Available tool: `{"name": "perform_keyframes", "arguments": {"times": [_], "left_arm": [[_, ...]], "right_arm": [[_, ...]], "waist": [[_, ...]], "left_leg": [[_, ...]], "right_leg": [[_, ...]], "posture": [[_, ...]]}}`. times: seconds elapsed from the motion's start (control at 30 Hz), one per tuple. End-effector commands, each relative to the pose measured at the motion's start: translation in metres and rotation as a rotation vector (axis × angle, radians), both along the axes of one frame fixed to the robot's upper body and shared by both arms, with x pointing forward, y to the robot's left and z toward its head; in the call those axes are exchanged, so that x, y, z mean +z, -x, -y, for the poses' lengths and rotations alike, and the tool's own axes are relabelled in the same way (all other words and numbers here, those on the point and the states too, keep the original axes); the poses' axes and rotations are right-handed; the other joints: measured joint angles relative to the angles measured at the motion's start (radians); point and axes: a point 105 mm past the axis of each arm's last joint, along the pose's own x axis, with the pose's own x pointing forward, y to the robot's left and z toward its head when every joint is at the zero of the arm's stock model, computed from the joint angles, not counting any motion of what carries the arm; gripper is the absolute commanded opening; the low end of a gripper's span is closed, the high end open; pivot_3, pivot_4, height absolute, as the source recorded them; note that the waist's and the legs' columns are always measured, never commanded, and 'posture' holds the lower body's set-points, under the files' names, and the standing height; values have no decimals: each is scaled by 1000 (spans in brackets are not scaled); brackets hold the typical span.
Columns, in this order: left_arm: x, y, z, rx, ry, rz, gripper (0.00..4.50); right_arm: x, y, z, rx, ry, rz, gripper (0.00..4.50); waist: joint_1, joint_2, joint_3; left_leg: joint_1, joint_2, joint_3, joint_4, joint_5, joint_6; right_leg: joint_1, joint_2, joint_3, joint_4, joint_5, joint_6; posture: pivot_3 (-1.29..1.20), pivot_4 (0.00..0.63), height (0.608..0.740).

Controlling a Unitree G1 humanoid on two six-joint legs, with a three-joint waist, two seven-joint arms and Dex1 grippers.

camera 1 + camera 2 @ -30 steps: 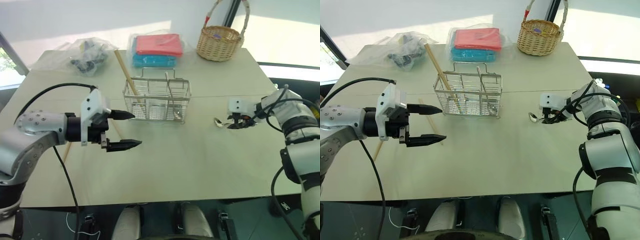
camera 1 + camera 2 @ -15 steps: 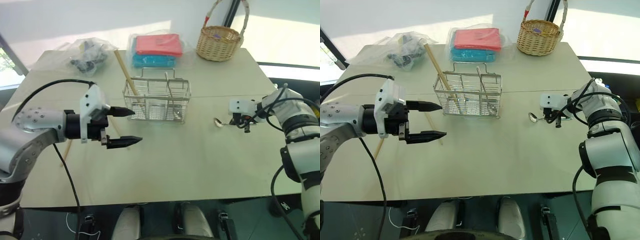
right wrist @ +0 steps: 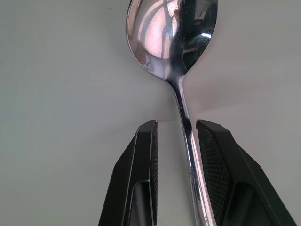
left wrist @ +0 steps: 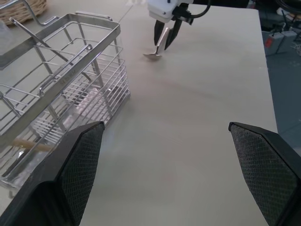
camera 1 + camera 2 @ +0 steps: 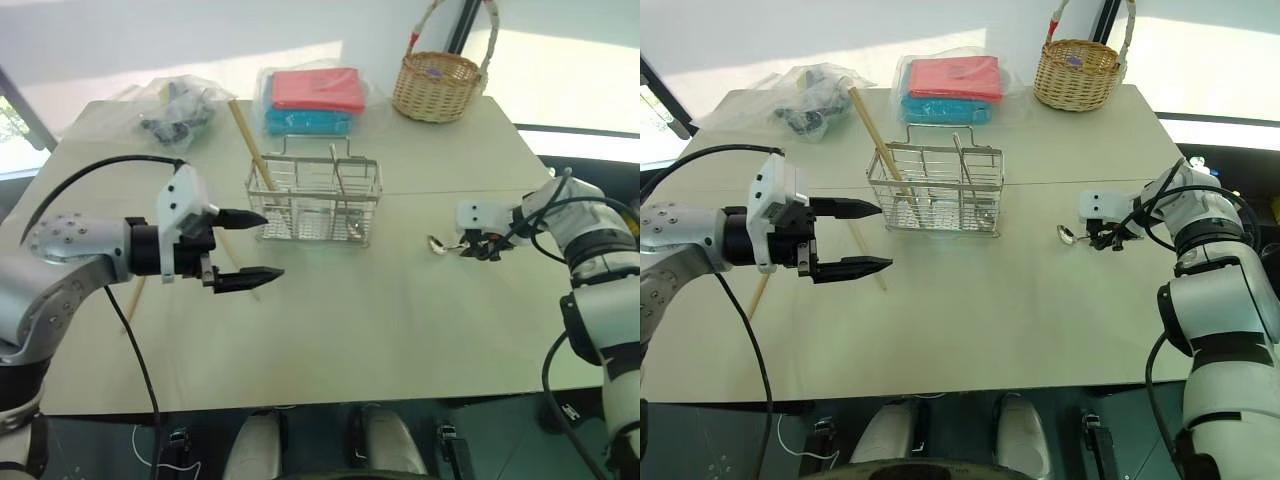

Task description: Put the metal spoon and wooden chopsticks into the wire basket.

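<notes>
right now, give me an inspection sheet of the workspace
surface: beige table, one seam across it.
job's things: metal spoon lies on the table; wire basket stands mid-table with a chopstick leaning out of it; another chopstick lies on the table by the left gripper.
clutter: wicker basket, red and blue packs in plastic, clear bag of dark items, all at the far edge.
grippers: left gripper open, hovering beside the wire basket, holding nothing; right gripper straddles the spoon's handle, jaws slightly apart.
cables: black cable loops over the left arm; more at the right wrist.
surroundings: bright windows beyond the table, dark floor below.
</notes>
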Motion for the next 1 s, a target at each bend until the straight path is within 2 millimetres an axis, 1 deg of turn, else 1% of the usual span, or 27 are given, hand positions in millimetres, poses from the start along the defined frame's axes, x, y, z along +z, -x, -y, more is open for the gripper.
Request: {"name": "perform_keyframes", "arguments": {"times": [0.03,0.07,0.17,0.4,0.5,0.67,0.83,0.93,1.0], "left_arm": [[14,2,-1,-1,13,60,4500],[15,2,-1,0,12,61,4500],[17,2,0,6,17,66,4500],[21,0,-1,16,24,73,4500],[22,-1,-2,23,27,78,4500],[24,-4,-3,32,33,88,4500],[25,-6,-3,33,41,92,4500],[25,-8,-3,41,50,98,4500],[27,-12,-6,67,67,104,4500]], "right_arm": [[5,-1,-1,-6,-11,2,1319],[5,-2,-3,-4,-9,3,797],[5,-6,-6,-5,0,20,797],[1,-6,-11,5,3,2,797],[1,-6,-12,11,3,2,25],[2,-6,-13,24,3,3,25],[5,-9,-12,24,7,40,25],[15,-13,-14,29,-14,88,25],[32,-19,-20,24,-95,142,25]], "waist": [[0,0,0],[0,0,0],[-1,0,0],[-2,0,0],[-2,0,0],[-2,-1,0],[-2,-1,0],[-2,0,0],[-2,0,0]], "left_leg": [[0,0,0,0,0,0],[0,0,0,0,0,0],[0,0,0,0,0,0],[5,0,0,-1,0,0],[6,0,0,-1,0,0],[7,0,1,-1,0,0],[7,0,1,-1,0,0],[7,0,1,-1,0,0],[7,0,1,-1,0,0]], "right_leg": [[0,0,0,0,0,0],[0,0,0,0,0,0],[0,0,0,0,0,0],[4,0,0,0,0,0],[5,0,1,0,0,0],[5,0,1,0,0,0],[5,0,2,0,0,0],[5,0,2,0,0,0],[5,0,2,1,0,0]], "posture": [[0,150,706],[0,150,706],[0,150,706],[0,150,706],[0,150,706],[0,150,706],[0,150,706],[0,150,706],[0,150,706]]}}
